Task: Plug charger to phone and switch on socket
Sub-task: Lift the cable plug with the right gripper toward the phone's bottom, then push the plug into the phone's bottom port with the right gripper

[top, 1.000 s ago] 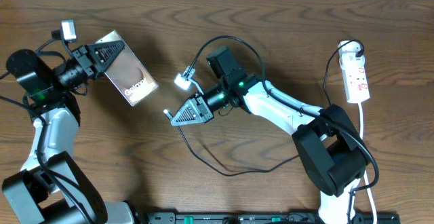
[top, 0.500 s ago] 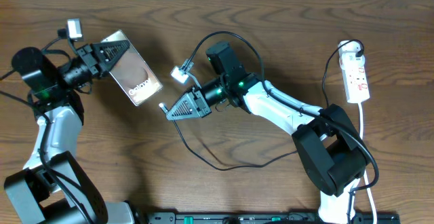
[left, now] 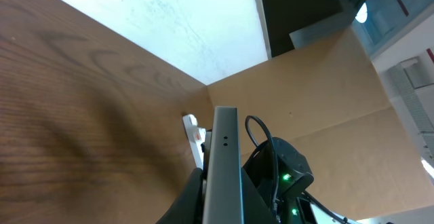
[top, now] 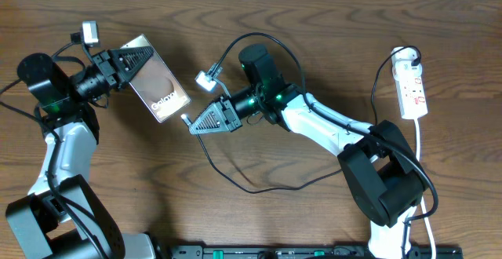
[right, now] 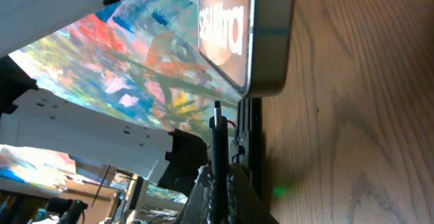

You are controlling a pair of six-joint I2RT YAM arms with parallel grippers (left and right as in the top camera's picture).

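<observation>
White socket (top: 412, 89) lies well apart from phone (top: 159, 89) and charger (top: 186, 118)

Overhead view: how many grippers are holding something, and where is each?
2. The left gripper grips the phone, upper left; the right gripper grips the charger near its plug, centre.

Dark brown wood-grain table (top: 329, 23). White socket (top: 412, 89) lies flat near right edge, rounded end toward far side; its white cord (top: 420, 137) runs toward near edge. Slack of charger (top: 259, 190) loops across wood at centre. Black rail (top: 314, 252) along near edge.
</observation>
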